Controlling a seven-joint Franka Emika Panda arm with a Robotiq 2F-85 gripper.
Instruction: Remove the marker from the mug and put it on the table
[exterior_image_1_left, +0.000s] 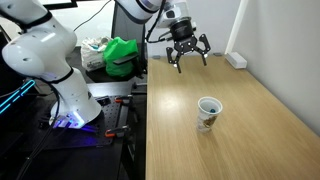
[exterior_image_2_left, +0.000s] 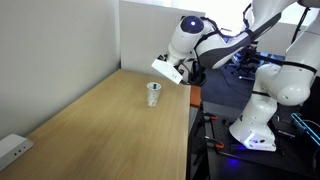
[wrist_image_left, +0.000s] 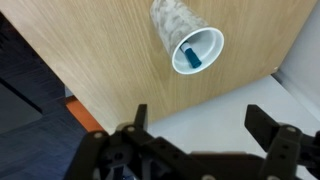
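Gripper hangs wide open and empty above the table's far end; the mug, marker end-up inside, stands well nearer

white mug with mottled print, teal marker, light wood-grain table.

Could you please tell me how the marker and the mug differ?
The marker is teal, the mug white with a mottled print. The marker is slim and small, the mug wide enough to hold it. Neither touches the open pincer.
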